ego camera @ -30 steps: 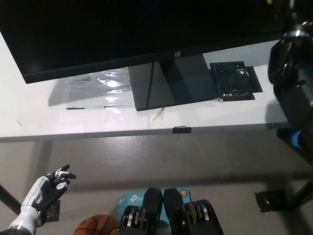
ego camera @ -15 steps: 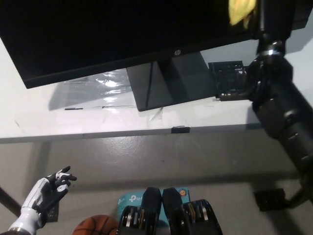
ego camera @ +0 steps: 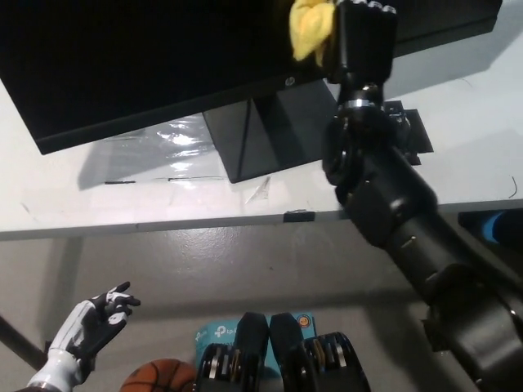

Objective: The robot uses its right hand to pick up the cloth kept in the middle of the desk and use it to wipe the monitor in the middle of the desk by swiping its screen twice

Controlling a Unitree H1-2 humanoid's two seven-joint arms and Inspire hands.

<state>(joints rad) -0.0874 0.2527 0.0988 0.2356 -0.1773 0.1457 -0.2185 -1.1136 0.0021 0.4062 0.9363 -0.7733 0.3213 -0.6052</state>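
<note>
The right robot hand (ego camera: 359, 33) grasps the yellow cloth (ego camera: 310, 28) against the monitor (ego camera: 163, 57) screen.

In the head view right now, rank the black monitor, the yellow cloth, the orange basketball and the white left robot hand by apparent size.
1. Black monitor, by far.
2. White left robot hand.
3. Yellow cloth, partly hidden by the black right robot hand, and orange basketball look alike; the ball is cut off, so no ranking.

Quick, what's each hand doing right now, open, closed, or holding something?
Left hand: open, holding nothing, resting low at the lower left, below the desk edge.
Right hand: shut on the yellow cloth, up against the monitor.
</note>
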